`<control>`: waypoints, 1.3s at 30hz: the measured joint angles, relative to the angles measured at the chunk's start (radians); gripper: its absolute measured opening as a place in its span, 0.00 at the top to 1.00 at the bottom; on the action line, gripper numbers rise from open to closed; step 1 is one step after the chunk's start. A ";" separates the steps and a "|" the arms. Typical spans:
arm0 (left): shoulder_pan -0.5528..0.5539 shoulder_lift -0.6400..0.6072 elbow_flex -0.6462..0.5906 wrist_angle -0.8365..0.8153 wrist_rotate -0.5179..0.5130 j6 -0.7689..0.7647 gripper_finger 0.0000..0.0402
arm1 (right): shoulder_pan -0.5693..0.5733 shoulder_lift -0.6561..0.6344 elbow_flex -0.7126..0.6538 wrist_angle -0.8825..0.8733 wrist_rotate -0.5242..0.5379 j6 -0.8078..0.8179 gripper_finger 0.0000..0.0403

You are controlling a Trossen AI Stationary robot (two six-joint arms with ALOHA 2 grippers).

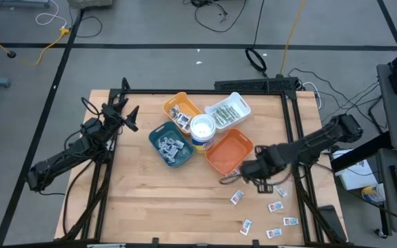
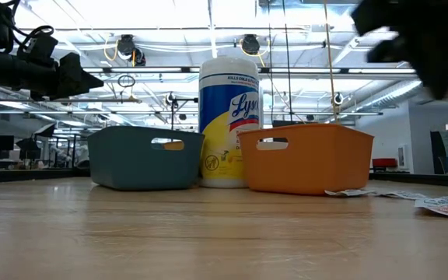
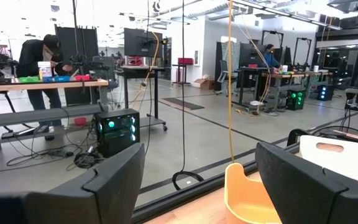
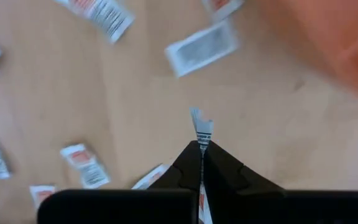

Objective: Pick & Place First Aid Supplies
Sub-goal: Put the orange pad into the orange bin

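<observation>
My right gripper (image 4: 201,148) hangs above the wooden table (image 1: 150,207), next to the orange tray (image 1: 229,151), shut on one small white packet with dark print (image 4: 201,129). Several more first aid packets lie flat on the table below it (image 4: 201,46) (image 4: 86,165), toward the near right corner (image 1: 276,206). In the high view this gripper (image 1: 250,171) sits just to the right of the orange tray, slightly toward the front. My left gripper (image 3: 201,186) is open with nothing between its fingers, raised at the table's far left (image 1: 126,110). My right gripper pinches the small packet between its two fingers, coming from above and pointing down. A short end of the packet (image 4: 200,121) sticks out past the fingertips. The packet is lifted clear of the table.
In the middle of the table stand a teal tray (image 1: 171,145) holding packets, a yellow tray (image 1: 182,110), a white tray (image 1: 227,110) with green-white strips, and a white round tub (image 1: 202,131). A black frame runs along the table's edges (image 1: 291,138). People work at benches beyond the table (image 3: 42,56).
</observation>
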 joint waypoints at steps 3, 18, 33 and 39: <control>0.000 0.000 0.000 0.000 0.000 0.000 0.23 | -0.082 0.042 0.072 -0.006 0.001 -0.060 0.99; 0.000 0.000 0.000 0.000 0.000 0.000 0.23 | -0.410 0.225 0.277 0.016 0.000 -0.094 0.99; 0.000 0.000 0.000 0.000 0.000 0.000 0.23 | -0.423 0.281 0.122 0.237 0.001 -0.099 0.99; 0.000 0.000 0.000 0.000 0.000 0.000 0.23 | -0.422 0.281 0.121 0.248 -0.002 -0.087 0.97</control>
